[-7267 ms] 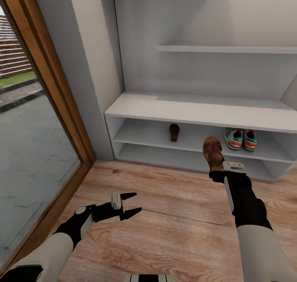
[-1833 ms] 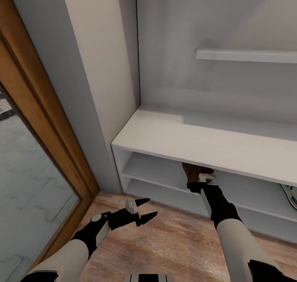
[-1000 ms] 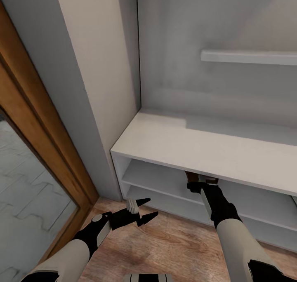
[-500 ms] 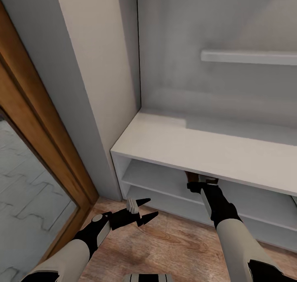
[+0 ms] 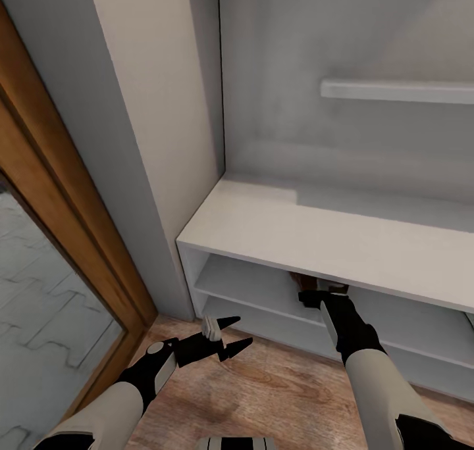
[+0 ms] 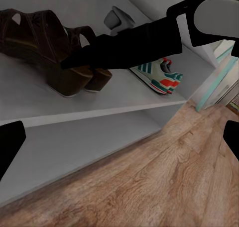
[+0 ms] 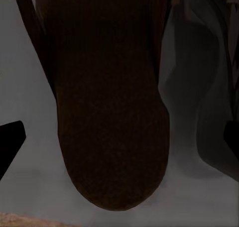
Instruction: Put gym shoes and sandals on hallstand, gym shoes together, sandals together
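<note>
The hallstand's (image 5: 316, 236) flat top overhangs the upper shelf, leaving only a low slot to reach in. The right claw (image 5: 315, 291) and its arm occupy that slot beside the two sandals (image 6: 47, 53), with the gym shoes (image 6: 159, 73) further right. Left of the sandals the shelf lies bare, as do the lower shelf (image 6: 84, 137) and the floor (image 5: 263, 391) in front. The wall (image 5: 151, 141) bounds the left end.

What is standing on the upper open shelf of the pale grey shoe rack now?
Two dark brown heeled sandals side by side and white-green gym shoes farther along. The right arm partly covers both pairs.
</note>
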You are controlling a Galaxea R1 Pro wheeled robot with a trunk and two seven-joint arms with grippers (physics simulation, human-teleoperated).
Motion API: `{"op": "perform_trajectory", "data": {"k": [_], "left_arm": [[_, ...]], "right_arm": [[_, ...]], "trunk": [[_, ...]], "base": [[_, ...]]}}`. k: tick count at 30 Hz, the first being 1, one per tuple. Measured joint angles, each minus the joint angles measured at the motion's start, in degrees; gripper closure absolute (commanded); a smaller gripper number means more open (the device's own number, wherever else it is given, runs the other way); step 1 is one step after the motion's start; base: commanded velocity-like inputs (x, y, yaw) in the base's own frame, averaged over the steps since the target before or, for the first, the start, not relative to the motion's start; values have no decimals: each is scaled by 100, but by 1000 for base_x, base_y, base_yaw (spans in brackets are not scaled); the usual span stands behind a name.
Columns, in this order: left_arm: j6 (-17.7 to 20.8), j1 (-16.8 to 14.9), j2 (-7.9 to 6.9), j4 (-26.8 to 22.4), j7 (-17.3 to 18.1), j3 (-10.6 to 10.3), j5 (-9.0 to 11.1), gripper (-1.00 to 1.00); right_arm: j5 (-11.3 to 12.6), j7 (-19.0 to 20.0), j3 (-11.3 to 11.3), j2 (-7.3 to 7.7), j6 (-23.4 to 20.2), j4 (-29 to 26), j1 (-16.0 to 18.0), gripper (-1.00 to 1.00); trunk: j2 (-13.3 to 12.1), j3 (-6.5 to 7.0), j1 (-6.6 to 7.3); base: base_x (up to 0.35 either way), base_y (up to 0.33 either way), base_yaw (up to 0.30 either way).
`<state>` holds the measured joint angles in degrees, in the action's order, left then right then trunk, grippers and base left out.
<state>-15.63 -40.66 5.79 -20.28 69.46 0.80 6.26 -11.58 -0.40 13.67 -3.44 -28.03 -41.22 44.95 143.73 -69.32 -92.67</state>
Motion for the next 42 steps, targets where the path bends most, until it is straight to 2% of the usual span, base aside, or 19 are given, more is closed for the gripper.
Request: {"op": "perform_trajectory", "data": {"k": [39,42], "left_arm": [[2,0,0,2,9,1,0,-100],[4,0,0,0,6,7,1,-100]], "right_arm": [[2,36,17,18,0,34,1,-100],[9,35,17,26,8,38,-1,-100]], "trunk": [[0,0,-4],[0,0,-1]], "base": [[-320,0,0],[-93,0,0]]}}
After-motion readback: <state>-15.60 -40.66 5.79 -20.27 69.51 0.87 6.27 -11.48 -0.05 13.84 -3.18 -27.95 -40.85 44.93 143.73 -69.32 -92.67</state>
